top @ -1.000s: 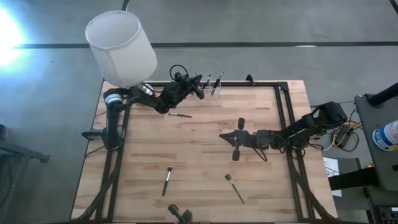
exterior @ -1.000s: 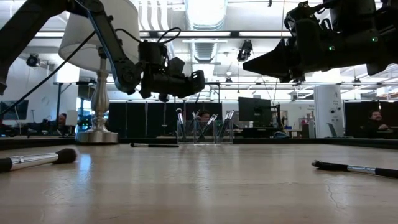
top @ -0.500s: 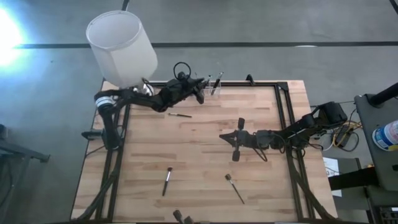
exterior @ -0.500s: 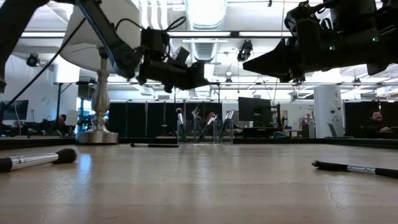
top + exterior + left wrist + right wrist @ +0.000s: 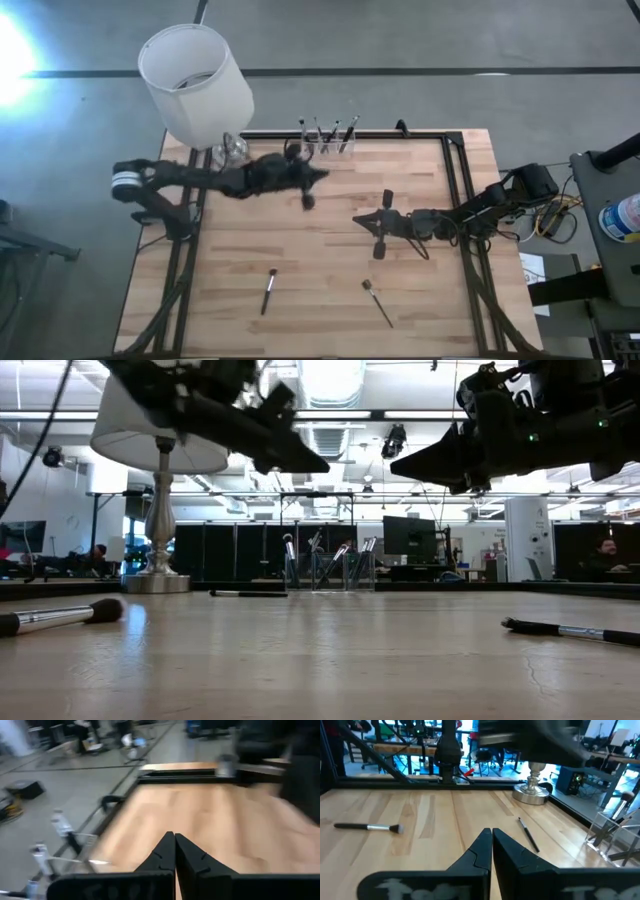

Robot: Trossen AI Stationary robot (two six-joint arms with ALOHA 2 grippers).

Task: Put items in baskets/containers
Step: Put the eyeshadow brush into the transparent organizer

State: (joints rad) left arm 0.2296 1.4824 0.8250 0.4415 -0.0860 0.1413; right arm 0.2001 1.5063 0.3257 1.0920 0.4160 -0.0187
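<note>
The clear holder stands at the table's far edge with several brushes upright in it; it also shows in the low view. A thin dark brush lies near the lamp base. Two more brushes lie toward the near edge. My left gripper hovers shut, just on the near side of the holder and well above the table. My right gripper waits shut over the table's middle. Neither holds anything.
A lamp with a white shade and a silver base stands at the far left corner. A black frame rail runs along the table's far and right sides. Bare wood lies between the grippers and the near brushes.
My left gripper has drawn back from the holder toward the near edge and risen, its arm stretching out high across the table's left side. The brushes in the holder, covered before by the gripper, now show. The right arm has kept still.
</note>
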